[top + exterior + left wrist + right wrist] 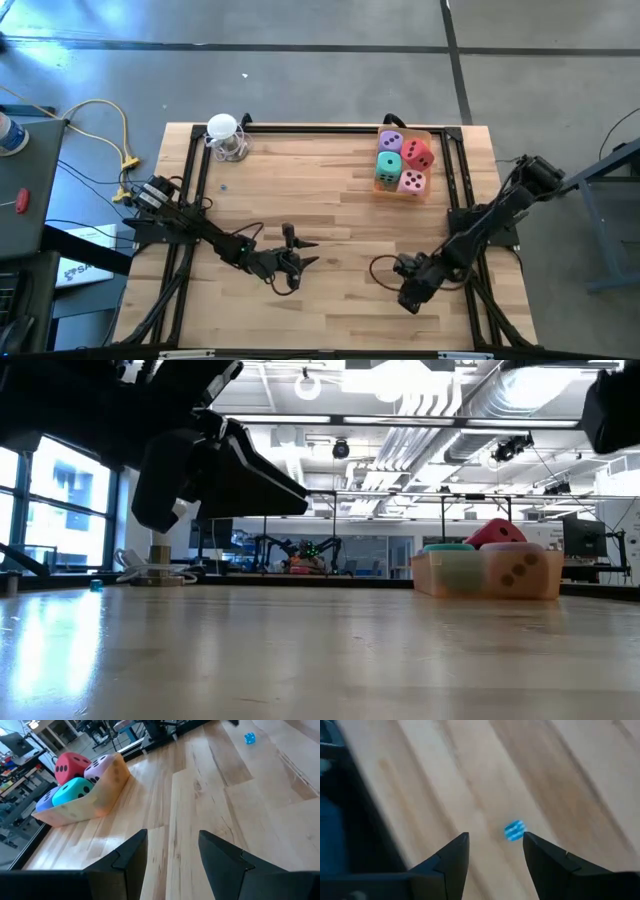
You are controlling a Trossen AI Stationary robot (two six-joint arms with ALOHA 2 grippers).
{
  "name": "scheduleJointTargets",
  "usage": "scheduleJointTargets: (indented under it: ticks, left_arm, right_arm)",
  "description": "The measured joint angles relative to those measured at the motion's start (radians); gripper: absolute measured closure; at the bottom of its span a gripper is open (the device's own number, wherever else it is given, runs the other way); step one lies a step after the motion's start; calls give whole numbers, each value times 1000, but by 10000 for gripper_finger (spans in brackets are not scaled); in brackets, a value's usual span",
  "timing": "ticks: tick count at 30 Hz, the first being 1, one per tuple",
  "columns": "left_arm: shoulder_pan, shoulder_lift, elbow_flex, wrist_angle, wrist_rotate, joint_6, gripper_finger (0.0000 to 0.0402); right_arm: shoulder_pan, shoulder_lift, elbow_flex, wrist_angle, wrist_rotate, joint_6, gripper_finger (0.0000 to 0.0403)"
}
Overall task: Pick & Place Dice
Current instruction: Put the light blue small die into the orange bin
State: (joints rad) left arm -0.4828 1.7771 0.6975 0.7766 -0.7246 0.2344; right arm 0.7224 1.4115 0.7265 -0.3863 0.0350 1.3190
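We are looking down on a wooden table (pixel 330 240) where four dice are sitting together in a small clear tray (pixel 431 136) at the far right corner. The purple die (pixel 391 142) and the red die (pixel 418 154) are lying at the far side, the green die (pixel 387 169) and the pink die (pixel 412 182) just beside them toward us, all touching. A tiny blue die is still lying loose on the tabletop, so we are judging the picking and placing as not yet finished.

Our left gripper (pixel 303 251) is hanging over the near middle of the table, well apart from the tray, its jaws standing apart with nothing between them. Our right gripper (pixel 402 268) is hovering low over the near right part of the table, its jaws also parted and empty. Past its fingers (pixel 451 857) we are seeing the tiny blue die (pixel 514 830) lying on the wood. A white round-topped object (pixel 226 135) is standing at the far left.
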Motion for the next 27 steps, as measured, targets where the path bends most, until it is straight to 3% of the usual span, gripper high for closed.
scheduleJointTargets:
  ticks: [10,27]
  left_arm:
    - [5,0,0,1,0,-2,233]
    - [5,0,0,2,-1,-26,233]
  right_arm:
    - [9,91,0,-5,18,-66,241]
    - [9,97,0,2,23,-92,241]
